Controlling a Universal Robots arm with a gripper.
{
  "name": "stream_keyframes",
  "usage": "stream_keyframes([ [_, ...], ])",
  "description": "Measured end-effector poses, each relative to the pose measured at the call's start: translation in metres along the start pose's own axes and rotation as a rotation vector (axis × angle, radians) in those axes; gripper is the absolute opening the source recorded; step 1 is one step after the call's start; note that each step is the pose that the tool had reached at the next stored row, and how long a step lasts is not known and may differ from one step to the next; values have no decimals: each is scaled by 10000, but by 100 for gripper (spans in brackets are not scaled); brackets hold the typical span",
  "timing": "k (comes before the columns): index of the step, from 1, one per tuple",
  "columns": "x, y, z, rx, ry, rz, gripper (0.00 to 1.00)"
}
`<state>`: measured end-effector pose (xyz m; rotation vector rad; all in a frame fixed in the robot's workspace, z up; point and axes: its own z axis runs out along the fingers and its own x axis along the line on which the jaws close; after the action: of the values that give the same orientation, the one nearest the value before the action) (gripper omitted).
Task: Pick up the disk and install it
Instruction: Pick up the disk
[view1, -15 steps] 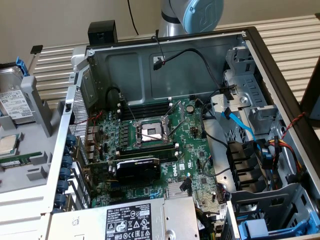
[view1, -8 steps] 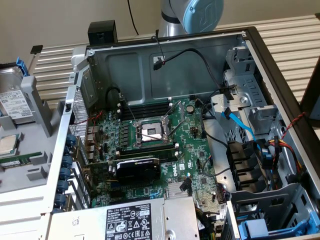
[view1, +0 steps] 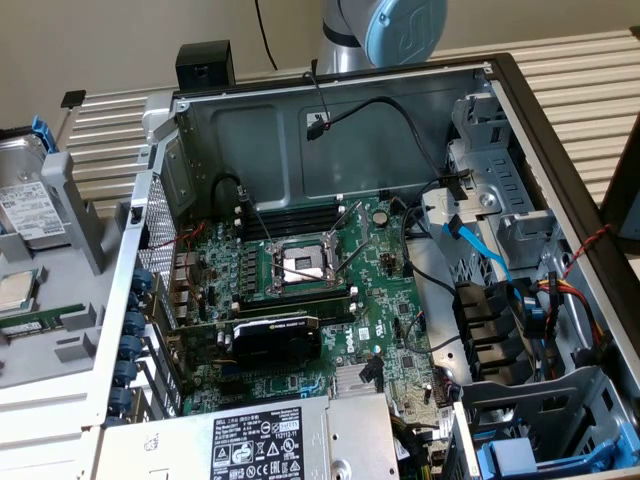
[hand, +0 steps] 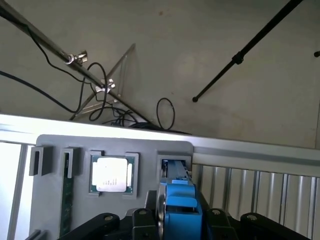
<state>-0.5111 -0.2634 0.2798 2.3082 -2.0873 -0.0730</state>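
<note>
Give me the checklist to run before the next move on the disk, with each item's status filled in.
1. Disk located: ok. The disk stands on edge in a slot of the grey holder.
2. End effector lined up: ok. The disk's blue carrier sits centred right in front of it.
3. Secure hold on the disk: cannot tell.
4. Neighbour clear: ok. The CPU chip lies in its own recess, apart from the disk.
5. Computer case open: ok. Its interior is exposed.
6. Drive cage free of cables: not ok. A blue cable and other leads hang around it.
</note>
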Motion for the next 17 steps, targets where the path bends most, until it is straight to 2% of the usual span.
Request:
stream_keyframes([
  [2,1,-1,13,55,65,1,39],
  [5,1,-2,24,215,125,2,39],
  [8,1,-1,26,233,127,2,39],
  [17,-4,6,26,236,128,2,37],
])
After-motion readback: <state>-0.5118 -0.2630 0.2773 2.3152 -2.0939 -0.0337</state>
